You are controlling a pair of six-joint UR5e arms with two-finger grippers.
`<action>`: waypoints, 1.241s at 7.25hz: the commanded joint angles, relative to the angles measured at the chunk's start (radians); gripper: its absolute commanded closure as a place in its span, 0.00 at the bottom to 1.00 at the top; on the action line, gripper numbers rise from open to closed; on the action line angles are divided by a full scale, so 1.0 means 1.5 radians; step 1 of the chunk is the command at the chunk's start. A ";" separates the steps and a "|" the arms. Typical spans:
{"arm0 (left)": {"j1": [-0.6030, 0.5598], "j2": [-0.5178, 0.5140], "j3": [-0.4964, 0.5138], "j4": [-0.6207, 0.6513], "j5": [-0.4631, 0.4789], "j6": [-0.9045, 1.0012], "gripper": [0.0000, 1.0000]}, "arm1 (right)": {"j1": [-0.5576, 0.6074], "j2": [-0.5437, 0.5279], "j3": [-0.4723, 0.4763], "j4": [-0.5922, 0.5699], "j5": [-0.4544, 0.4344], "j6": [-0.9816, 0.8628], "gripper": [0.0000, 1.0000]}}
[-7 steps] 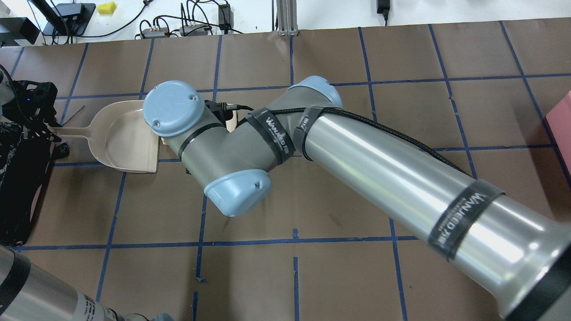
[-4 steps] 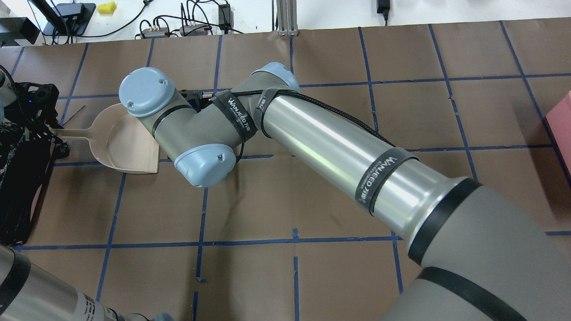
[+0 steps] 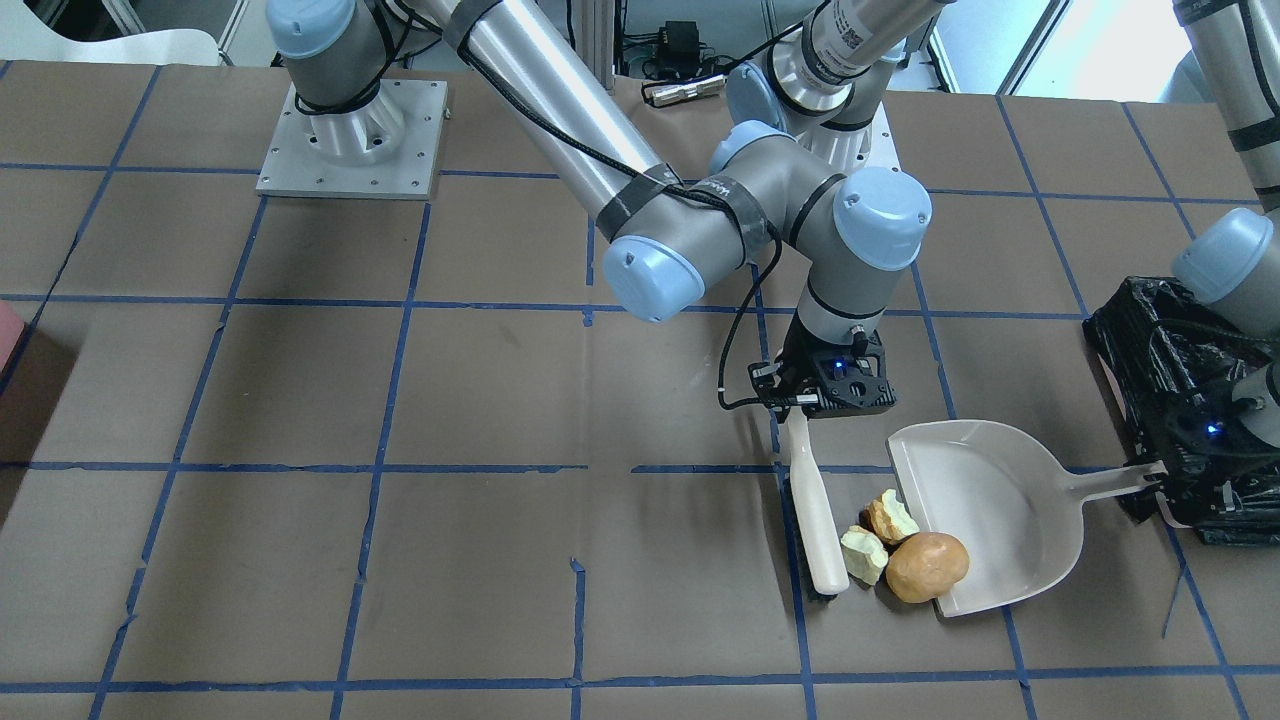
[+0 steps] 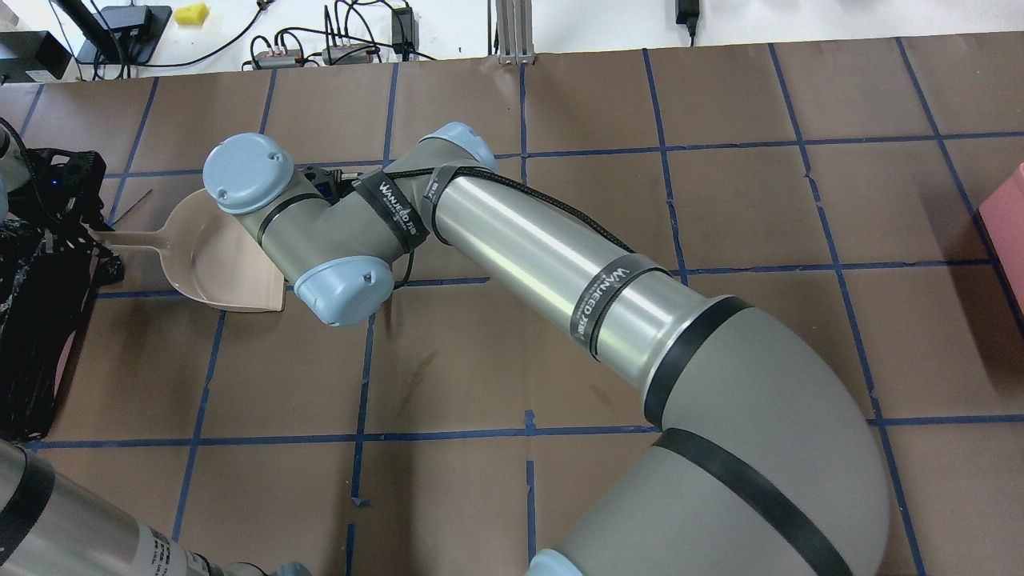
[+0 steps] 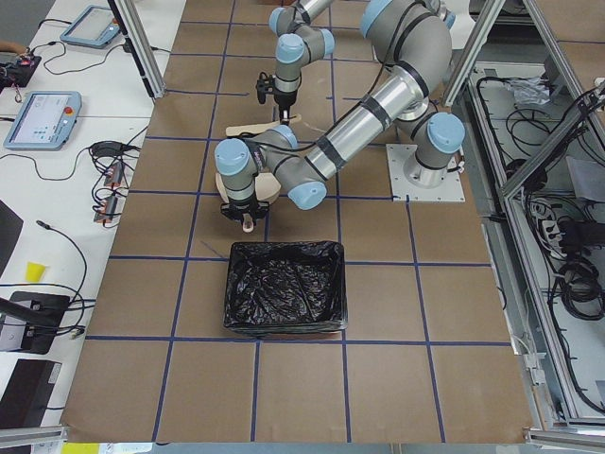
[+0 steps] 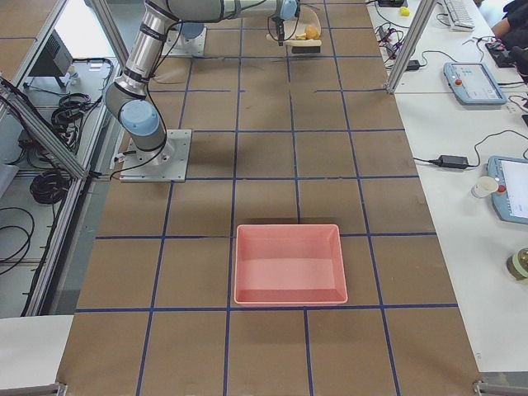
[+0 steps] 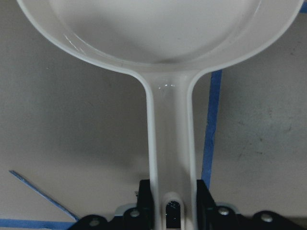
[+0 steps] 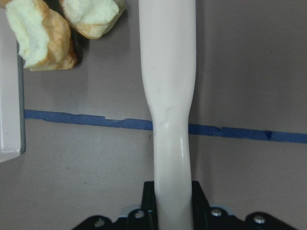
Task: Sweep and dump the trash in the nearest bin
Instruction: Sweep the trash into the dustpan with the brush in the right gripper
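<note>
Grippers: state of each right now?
Left gripper: closed on the dustpan handle.
Right gripper: closed on the brush handle.

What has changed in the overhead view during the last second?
The right arm's wrist swung toward the robot's left, farther over the dustpan; its brush is hidden from above. No grasp or release shows. The dustpan, the left gripper on its handle and the bin stayed put.
</note>
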 commanded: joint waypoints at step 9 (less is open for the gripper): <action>0.001 0.002 -0.001 0.009 0.000 -0.004 1.00 | 0.072 0.060 -0.150 -0.003 0.113 0.186 0.88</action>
